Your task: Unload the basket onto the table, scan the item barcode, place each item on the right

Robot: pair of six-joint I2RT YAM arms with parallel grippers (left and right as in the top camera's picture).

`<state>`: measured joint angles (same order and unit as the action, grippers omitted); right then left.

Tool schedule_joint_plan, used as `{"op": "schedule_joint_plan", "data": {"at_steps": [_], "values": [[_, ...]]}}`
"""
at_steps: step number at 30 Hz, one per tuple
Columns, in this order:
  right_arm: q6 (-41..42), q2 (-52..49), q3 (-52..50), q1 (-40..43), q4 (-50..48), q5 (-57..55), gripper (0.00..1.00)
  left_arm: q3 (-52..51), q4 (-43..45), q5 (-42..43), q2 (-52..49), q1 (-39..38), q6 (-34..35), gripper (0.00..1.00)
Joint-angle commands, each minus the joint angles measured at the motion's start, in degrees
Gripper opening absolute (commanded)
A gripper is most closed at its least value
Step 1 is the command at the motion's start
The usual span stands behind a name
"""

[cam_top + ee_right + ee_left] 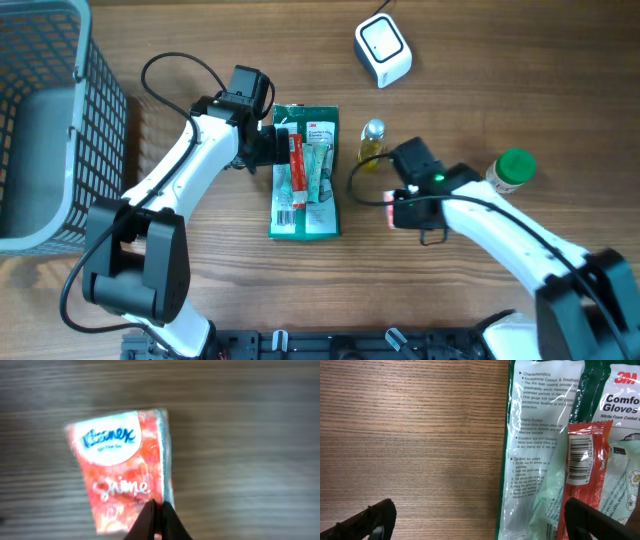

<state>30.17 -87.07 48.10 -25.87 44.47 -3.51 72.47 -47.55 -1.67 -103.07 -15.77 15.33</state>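
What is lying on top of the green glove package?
A narrow red packet with a barcode lies on the glove package; the print beneath it is covered.

One green glove pack (305, 215) lies on the table (230, 290), and every other thing is placed from it. One red packet (297, 170) lies on top of it. There are two bottles: one small clear bottle (372, 140) just to the right of the glove pack, and one green-capped bottle (512, 170) farther right. One white scanner (383, 50) sits beyond the pack's far right corner. One orange tissue pack (125, 470) lies to its right, and one grey basket (40, 120) stands well to its left. Two arms, one on either side of the pack, carry two hands: the left hand (275, 150) and the right hand (157, 512).
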Motion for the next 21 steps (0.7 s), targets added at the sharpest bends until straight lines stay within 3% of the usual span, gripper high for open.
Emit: {"op": "schedule_joint_plan", "data": {"at_steps": [1,4,6,11,15,21], "values": [[-1.0,5.6,-0.3,1.4,2.2,-2.9,0.13,-0.3,0.0,-0.3,0.9,-0.2,0.1,1.00],[-5.5,9.0,0.1,1.4,2.4,-3.0,0.38,-0.3,0.0,-0.3,0.9,-0.2,0.1,1.00],[-6.0,9.8,1.3,1.4,2.8,-2.7,0.47,-0.3,0.0,-0.4,0.9,-0.2,0.1,1.00],[-5.9,9.7,1.9,1.4,0.4,6.7,0.46,-0.3,0.0,-0.3,0.9,-0.2,0.1,1.00],[-3.0,9.3,1.7,1.3,0.3,7.0,0.40,-0.3,0.0,-0.3,0.9,-0.2,0.1,1.00],[-3.0,5.3,1.7,1.3,-0.5,6.7,0.37,-0.3,0.0,-0.3,0.9,-0.2,0.1,1.00]]}}
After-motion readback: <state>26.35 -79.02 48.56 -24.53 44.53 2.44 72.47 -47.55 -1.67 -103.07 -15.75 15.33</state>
